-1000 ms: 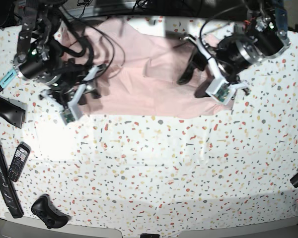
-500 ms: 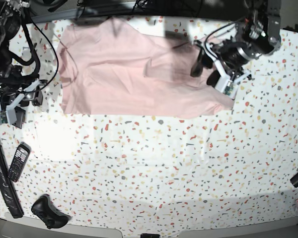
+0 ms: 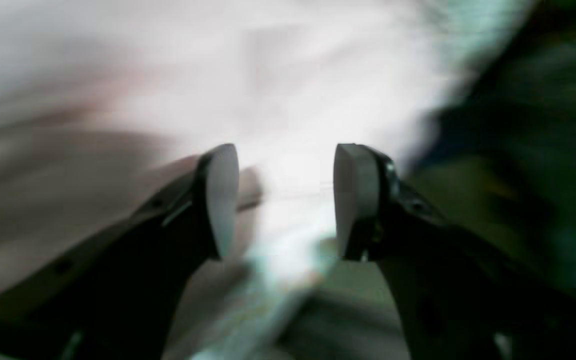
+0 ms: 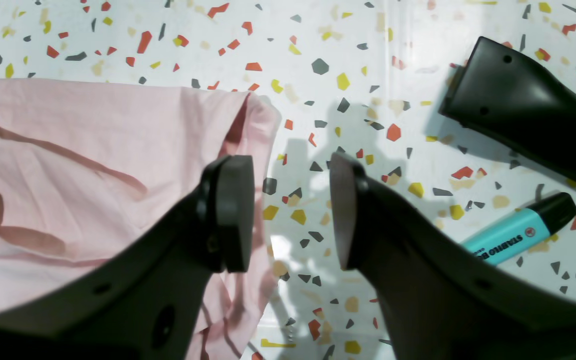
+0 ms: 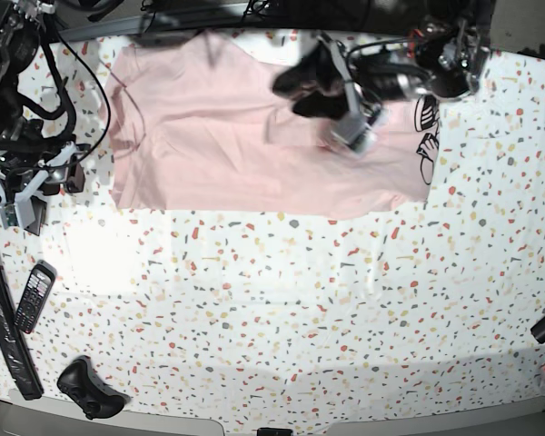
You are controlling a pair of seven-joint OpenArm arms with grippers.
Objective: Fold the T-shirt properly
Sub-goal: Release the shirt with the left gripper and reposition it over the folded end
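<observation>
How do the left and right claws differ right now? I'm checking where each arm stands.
The left claw hangs over the pink T-shirt, its picture blurred; the right claw sits beside the shirt's edge over bare speckled table, its picture sharp. A turquoise marker lies near the right claw, none by the left. Both are open and hold nothing.

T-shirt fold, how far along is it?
Early. The T-shirt lies mostly spread out, one flap turned over showing black print near its right edge. Both the left gripper and right gripper are open and empty. Nearly all folds remain.
</observation>
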